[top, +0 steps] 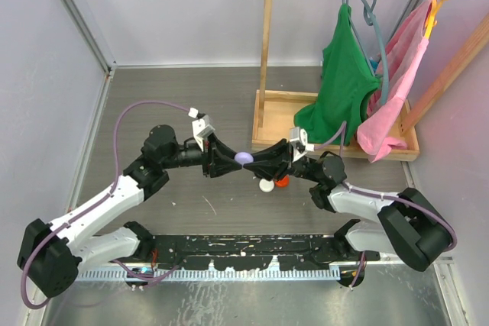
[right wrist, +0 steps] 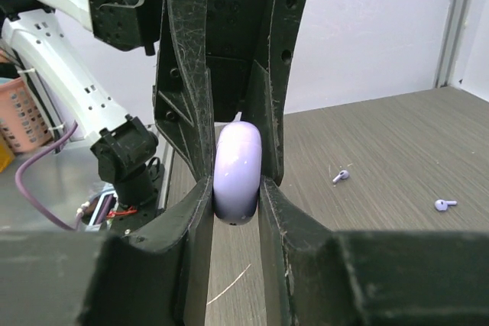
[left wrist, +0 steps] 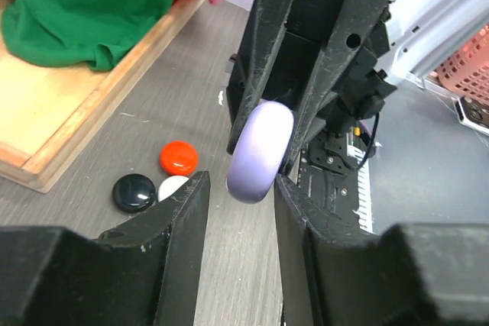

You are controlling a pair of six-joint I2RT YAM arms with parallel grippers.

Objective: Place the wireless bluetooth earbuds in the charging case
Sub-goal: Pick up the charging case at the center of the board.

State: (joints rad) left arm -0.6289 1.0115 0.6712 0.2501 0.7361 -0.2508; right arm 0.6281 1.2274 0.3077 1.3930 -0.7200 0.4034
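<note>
Left arm [top: 107,200] reaching in from left, right arm [top: 359,202] from right, elbows bent, wrists about level, fingertips meeting nose to nose, right gripper [top: 256,161] clamped tight on lilac charging case [top: 243,157], left gripper [top: 231,161] jaws partly apart, straddling same case, slight gap at one finger.

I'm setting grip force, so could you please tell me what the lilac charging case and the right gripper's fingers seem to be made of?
The lilac charging case looks like smooth hard plastic with a satin finish: a soft highlight, no texture. The right gripper has fingers that seem to be matte black plastic, going by their pale scuffs and scratches.
</note>
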